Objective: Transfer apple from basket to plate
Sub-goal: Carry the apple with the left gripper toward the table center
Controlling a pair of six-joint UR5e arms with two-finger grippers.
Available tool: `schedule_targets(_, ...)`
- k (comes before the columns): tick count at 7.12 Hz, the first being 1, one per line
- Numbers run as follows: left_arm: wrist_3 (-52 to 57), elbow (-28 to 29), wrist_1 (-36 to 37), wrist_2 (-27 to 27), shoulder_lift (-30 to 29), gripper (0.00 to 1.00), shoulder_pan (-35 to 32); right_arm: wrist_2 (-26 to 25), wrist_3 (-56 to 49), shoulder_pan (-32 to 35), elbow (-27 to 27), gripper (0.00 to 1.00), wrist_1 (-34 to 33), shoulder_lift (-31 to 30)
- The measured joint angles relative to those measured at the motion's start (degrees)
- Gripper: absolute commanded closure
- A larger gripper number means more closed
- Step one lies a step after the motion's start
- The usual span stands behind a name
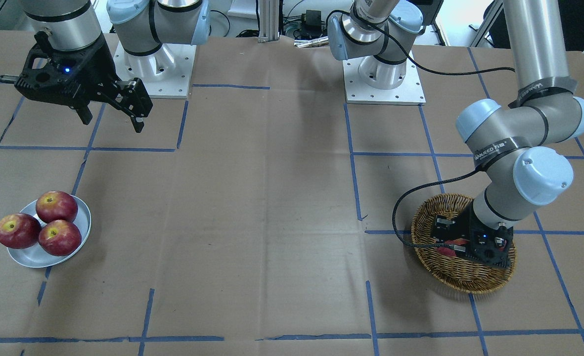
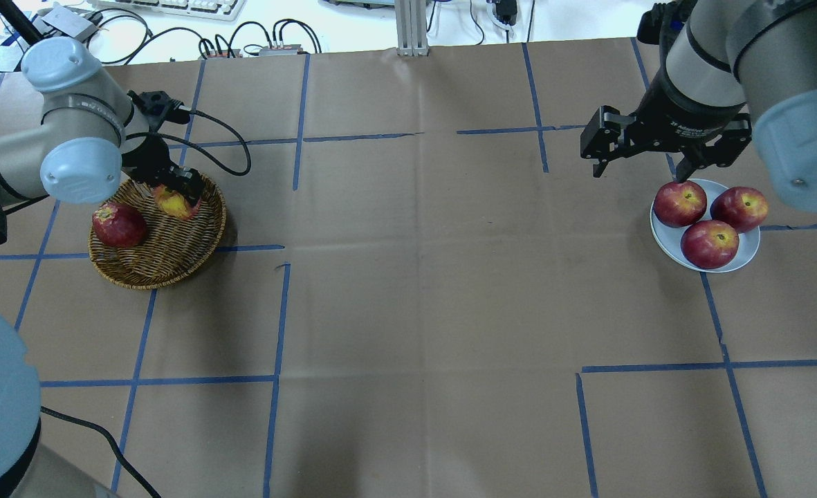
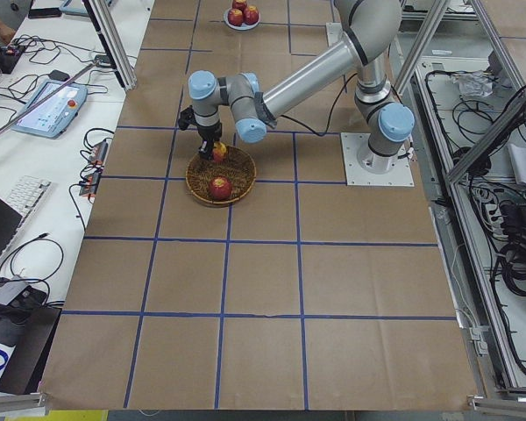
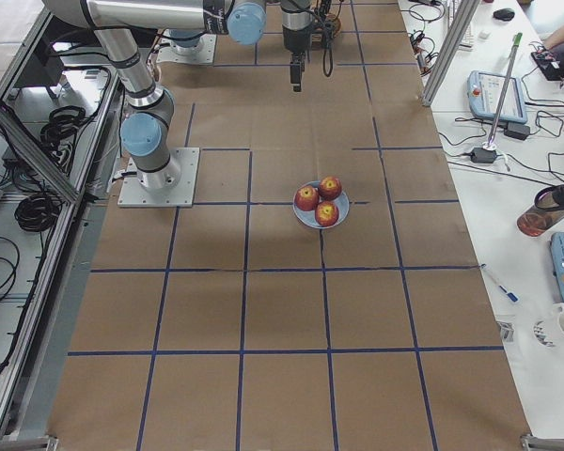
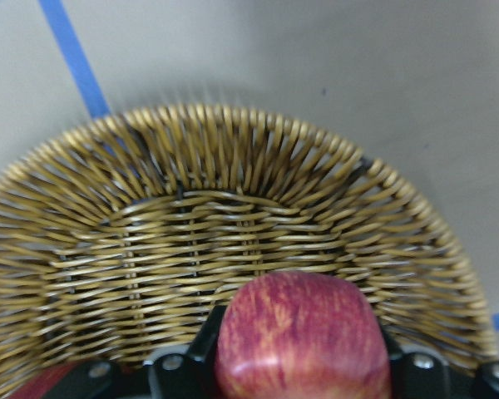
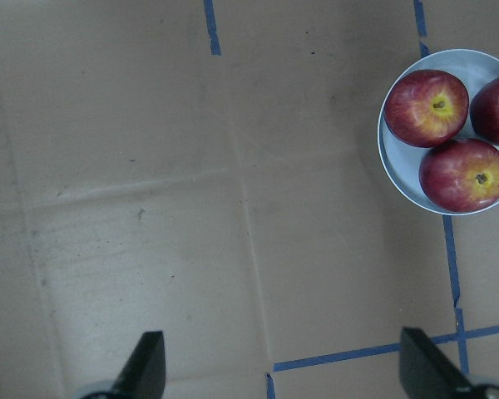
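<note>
The streaky pinkish-red apple [image 2: 175, 203] with a yellow patch is at the back of the brown wicker basket [image 2: 166, 270], between the fingers of my left gripper [image 2: 177, 195]. The left wrist view shows the apple [image 5: 303, 337] filling the gap between the fingers, over the basket's weave [image 5: 233, 216]. The gripper is shut on it. In the front view the gripper body hides most of the apple [image 1: 451, 249]. The pale plate [image 2: 747, 247] holds three red apples at the right. My right gripper [image 2: 640, 173] is open and empty above the table beside the plate [image 6: 399, 179].
A darker red apple [image 2: 119, 225] lies in the basket's left part. The three apples on the plate [image 1: 34, 254] fill most of it, and one hangs over its rim. Brown paper with blue tape lines covers the table between basket and plate.
</note>
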Motion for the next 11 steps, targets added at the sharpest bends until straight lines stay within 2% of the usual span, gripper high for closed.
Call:
schedule_targets(2, -14.01, 3.03, -3.14, 0.27, 0.90, 0.52, -9.13, 0.21, 0.08, 0.45, 0.82, 0.00, 0.05, -1.77)
schedule_targets(6, -38.79, 9.10, -1.38, 0.43, -7.78, 0.52, -28.00, 0.30, -0.63, 0.47, 6.31, 0.00, -0.70, -2.43)
schedule_targets(8, -43.40, 13.73, 0.68, 3.41, -14.10, 0.52, -34.58, 0.26, -0.65, 0.47, 6.18, 0.00, -1.06, -2.07)
schedule_targets(9, -44.20, 15.07, 0.85, 5.30, -15.57, 0.52, -36.45, 0.27, -0.60, 0.47, 6.10, 0.00, -1.57, -1.98)
schedule_targets(11, -44.71, 15.33, 0.48, 4.82, -15.83, 0.52, -37.65, 0.28, -0.57, 0.47, 6.09, 0.00, -2.94, -1.55)
